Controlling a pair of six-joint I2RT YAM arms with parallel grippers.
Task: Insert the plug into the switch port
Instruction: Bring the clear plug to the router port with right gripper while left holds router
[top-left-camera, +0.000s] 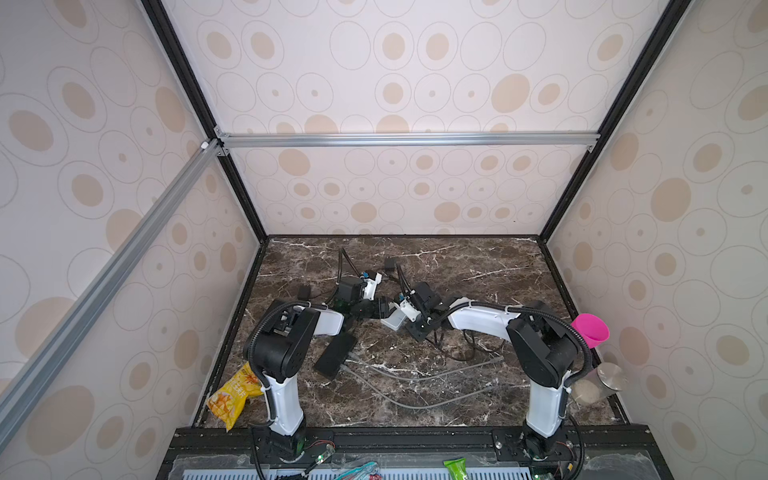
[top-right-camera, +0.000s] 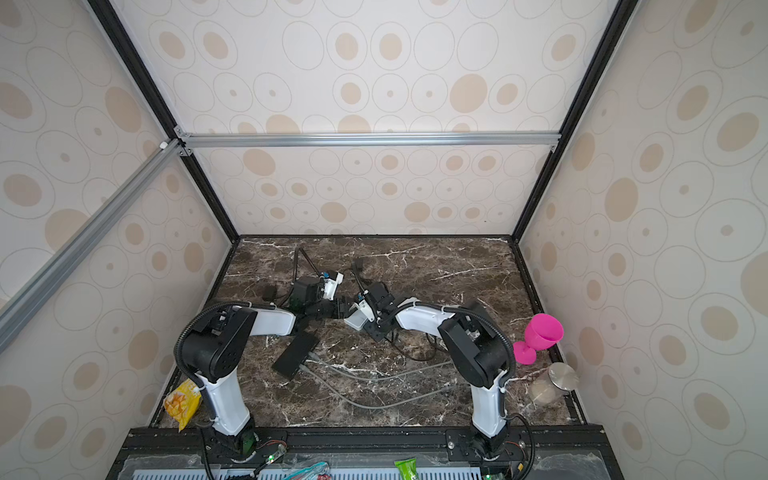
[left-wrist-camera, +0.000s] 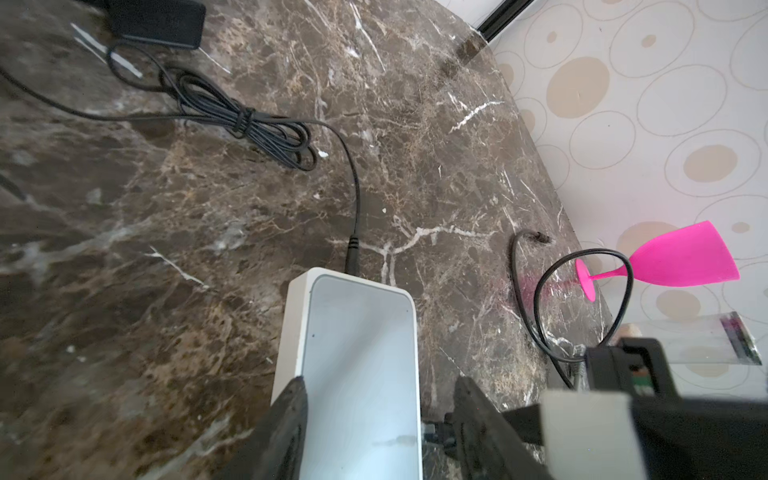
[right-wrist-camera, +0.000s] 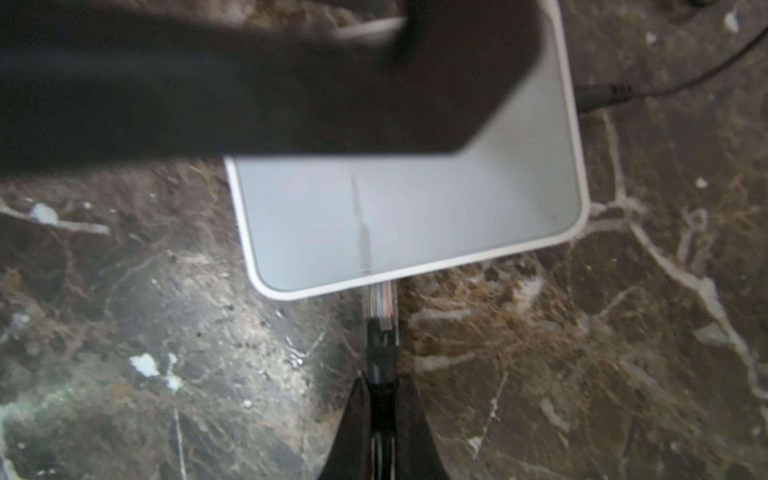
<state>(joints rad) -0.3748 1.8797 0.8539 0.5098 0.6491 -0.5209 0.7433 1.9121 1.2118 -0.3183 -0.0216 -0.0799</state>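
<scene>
Both top views: white switch (top-left-camera: 394, 321) (top-right-camera: 356, 321) lies mid-bench (top-left-camera: 478, 266), between the two arms' jaws.

Left wrist: left jaws part-wide astride the switch (left-wrist-camera: 357, 353). One finger (left-wrist-camera: 286, 419) is against its side, the other just clear.

Right wrist: right jaws pinch the plug (right-wrist-camera: 380, 301) by its black boot. The plug's clear tip is at the switch edge; depth of entry unclear.

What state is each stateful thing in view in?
White rectangular plastic switch: flat on the marble table.
Clear cable plug: tip at the switch's edge; seating unclear.
Left gripper: open, straddling the switch.
Right gripper: shut on the plug.
Thin black power cable: plugged into the switch.
Pink plastic goblet: upright.
</scene>
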